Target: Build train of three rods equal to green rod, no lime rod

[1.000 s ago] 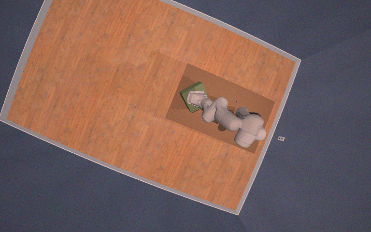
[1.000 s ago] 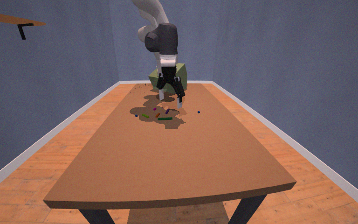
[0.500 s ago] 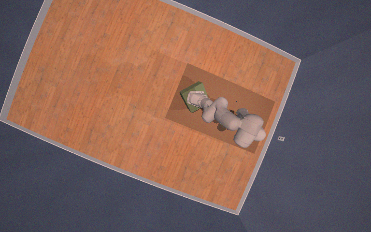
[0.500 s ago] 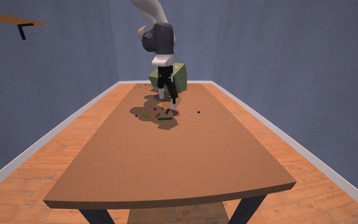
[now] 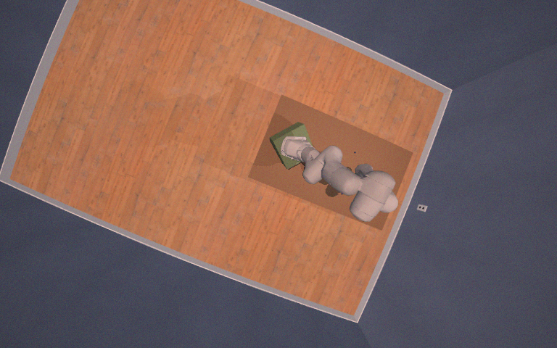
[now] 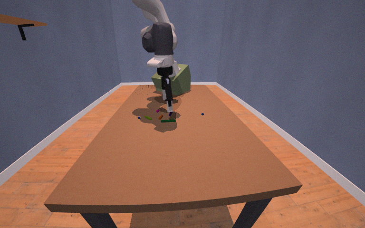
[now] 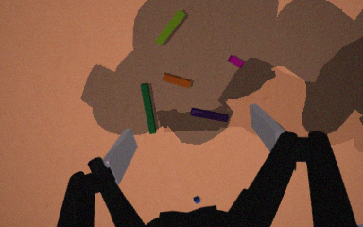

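— Fingers?
— Spread wide; nothing is being pinched by the gripper (image 6: 169, 109) (image 7: 191, 118).
— Purple rod (image 6: 170, 114) (image 7: 209, 114)?
— Being framed between the tips, flat on the table (image 6: 172, 161) (image 7: 43, 61). Probably light, stiff; mid-length side grip being favoured, tilting being risked near ends.

In the exterior view, on the surface (image 5: 381, 151) (image 6: 175, 164) (image 7: 43, 61), the front rod (image 6: 168, 120) (image 7: 148, 109) lies before the inner-right rod (image 6: 170, 114) (image 7: 209, 114). Leftward come the middle rod (image 6: 160, 117) (image 7: 177, 80), inner-left rod (image 6: 148, 118) (image 7: 171, 27) and outer-left rod (image 6: 139, 117). The back rod (image 6: 157, 110) (image 7: 235, 61) lies behind the middle rod; the outer-right rod (image 6: 202, 114) (image 7: 197, 200) lies well apart.
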### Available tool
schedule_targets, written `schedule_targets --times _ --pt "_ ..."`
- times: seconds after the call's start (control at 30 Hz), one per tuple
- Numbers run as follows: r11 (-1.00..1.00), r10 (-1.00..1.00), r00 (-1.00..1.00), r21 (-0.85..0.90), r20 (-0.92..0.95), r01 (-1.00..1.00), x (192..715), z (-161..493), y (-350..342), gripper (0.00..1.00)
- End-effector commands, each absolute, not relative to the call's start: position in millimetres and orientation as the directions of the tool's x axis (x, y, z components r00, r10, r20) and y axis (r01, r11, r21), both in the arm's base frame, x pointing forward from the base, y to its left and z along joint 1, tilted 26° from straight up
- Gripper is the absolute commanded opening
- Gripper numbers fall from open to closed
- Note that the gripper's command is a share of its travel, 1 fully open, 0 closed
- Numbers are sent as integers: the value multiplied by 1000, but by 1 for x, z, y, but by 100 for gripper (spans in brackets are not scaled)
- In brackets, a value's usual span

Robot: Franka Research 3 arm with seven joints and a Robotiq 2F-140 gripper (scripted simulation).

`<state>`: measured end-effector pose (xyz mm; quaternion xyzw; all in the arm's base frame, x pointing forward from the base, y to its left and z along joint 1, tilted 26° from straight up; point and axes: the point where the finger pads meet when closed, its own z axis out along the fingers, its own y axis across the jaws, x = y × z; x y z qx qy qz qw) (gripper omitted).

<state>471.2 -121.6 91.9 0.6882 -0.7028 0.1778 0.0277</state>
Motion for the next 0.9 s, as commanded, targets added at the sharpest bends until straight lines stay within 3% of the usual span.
schedule_targets --times 0.0,0.87 --pt "145 -943 -215 -268 255 -953 471 94 -126 100" --pt "557 -776 -623 -359 98 -749 468 107 -154 100"
